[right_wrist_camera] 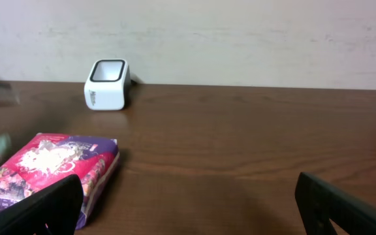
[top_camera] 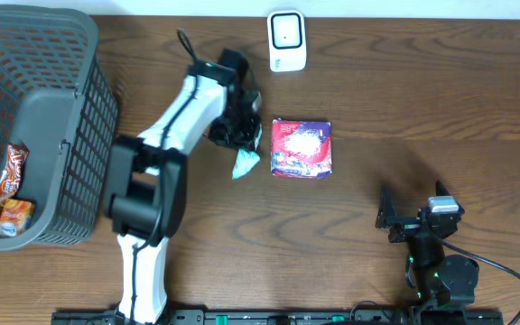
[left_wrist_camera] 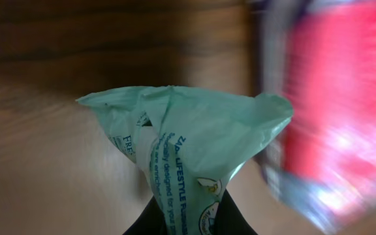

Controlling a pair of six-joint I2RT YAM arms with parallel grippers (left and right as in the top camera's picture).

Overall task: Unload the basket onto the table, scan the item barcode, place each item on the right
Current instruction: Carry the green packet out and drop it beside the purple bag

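The table [top_camera: 441,108] is brown wood with visible grain and a soft sheen. The basket [top_camera: 61,126] is matt grey plastic lattice. The scanner [top_camera: 286,41] is smooth white plastic. The green packet [left_wrist_camera: 188,137] is thin, crinkled film; the red pack [top_camera: 301,148] has a glossy printed wrapper.

The left gripper [left_wrist_camera: 187,223] is clamped on the lower end of a pale green packet [left_wrist_camera: 188,130]. Its dark fingers [left_wrist_camera: 143,222] show at the bottom edge on either side of the film. The packet bears blue print, partly legible as "LIFESTYLE". A blurred red package [left_wrist_camera: 335,98] lies to the right on the brown wooden table [left_wrist_camera: 44,163].
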